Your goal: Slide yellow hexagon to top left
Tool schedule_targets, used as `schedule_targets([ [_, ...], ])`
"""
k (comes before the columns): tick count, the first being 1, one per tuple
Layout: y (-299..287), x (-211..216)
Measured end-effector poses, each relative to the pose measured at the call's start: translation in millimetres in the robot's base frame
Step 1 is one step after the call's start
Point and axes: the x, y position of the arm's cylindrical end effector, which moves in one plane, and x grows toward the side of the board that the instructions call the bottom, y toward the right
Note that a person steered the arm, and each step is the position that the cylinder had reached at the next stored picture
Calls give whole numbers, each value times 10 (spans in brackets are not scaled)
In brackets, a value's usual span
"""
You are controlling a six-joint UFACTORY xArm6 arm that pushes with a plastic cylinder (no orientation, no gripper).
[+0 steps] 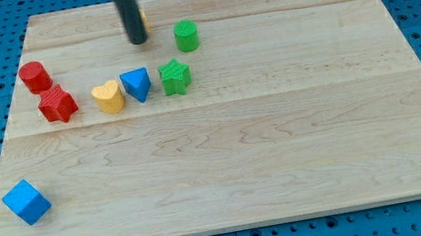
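Push step underway by the look of it: rod's tip sits right against yellow hexagon, which is mostly hidden behind rod, near surface top edge, left of green cylinder. Tool is plain rod, no jaws, holding nothing. Next move probably needs tip on hexagon's right side, then shove left. Count: 2 red, 2 green, 2 blue, 2 yellow

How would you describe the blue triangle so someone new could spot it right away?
Start at the wooden board and find the row of blocks in its upper left part. The blue triangle sits in that row between the yellow heart and the green star. It is the row's only blue piece; the blue cube lies at the view's bottom left.
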Motion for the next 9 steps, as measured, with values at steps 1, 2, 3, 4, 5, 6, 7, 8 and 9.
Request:
schedule_targets([
  [1, 151, -145],
  [2, -260, -324],
  [3, -662, -353],
  [4, -73, -539],
  [5, -514, -599],
  [6, -1018, -465],
  [7, -1110, -464],
  [8, -1110, -464],
  [9, -1116, -464],
])
